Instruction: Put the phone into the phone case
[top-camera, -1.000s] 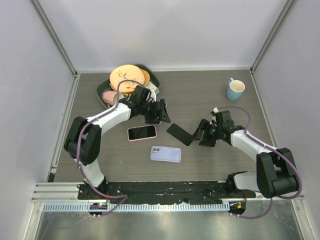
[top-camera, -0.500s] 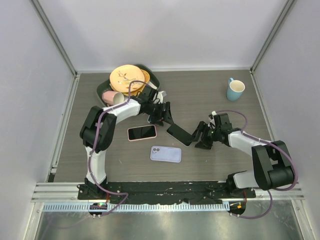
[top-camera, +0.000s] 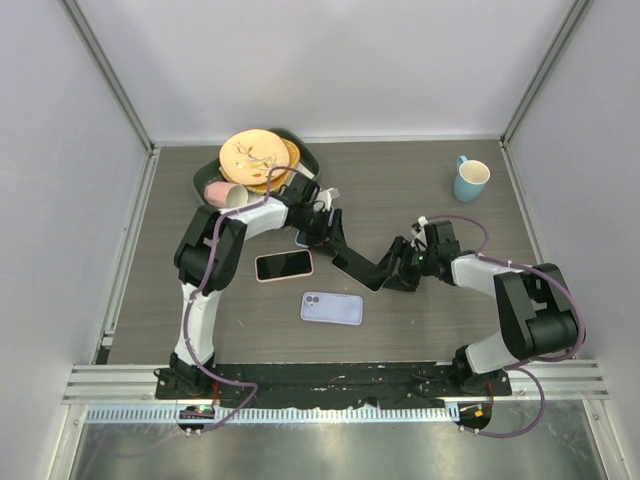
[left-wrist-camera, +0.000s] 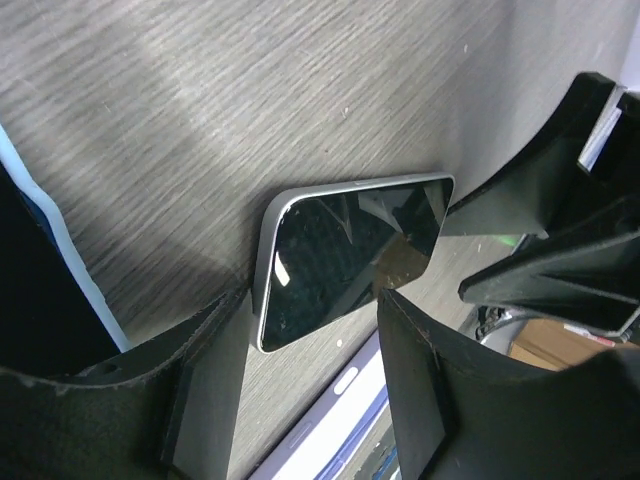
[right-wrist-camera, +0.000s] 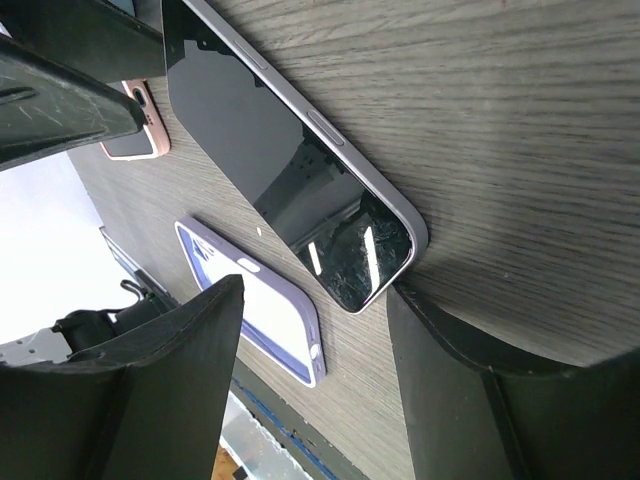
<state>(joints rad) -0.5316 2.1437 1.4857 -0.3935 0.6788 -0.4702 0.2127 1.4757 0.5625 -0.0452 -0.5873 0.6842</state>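
Observation:
The phone (top-camera: 358, 268), dark screen up, lies flat and diagonal on the wooden table. My left gripper (top-camera: 333, 243) is at its upper-left end. In the left wrist view the phone (left-wrist-camera: 350, 255) has its near end between the spread fingers of that open gripper (left-wrist-camera: 310, 300), one finger (left-wrist-camera: 215, 380) close against its edge. My right gripper (top-camera: 392, 270) is open at the phone's other end. There the phone's (right-wrist-camera: 290, 170) corner meets one finger (right-wrist-camera: 450, 340). The lavender phone case (top-camera: 331, 308) lies flat nearer the arms' bases, apart from the phone, and shows too as case (right-wrist-camera: 255, 310) and case (left-wrist-camera: 340, 400).
A second dark-screened phone in a pink case (top-camera: 284, 265) lies left of the phone. A dark tray (top-camera: 305, 152) with yellow plates (top-camera: 255, 157) and a pink cup (top-camera: 225, 193) sits at the back left. A blue mug (top-camera: 470, 178) stands at the back right.
My left gripper has come down and right onto the phone's upper-left end, and its jaws have narrowed. My right gripper has slid left up to the phone's other end.

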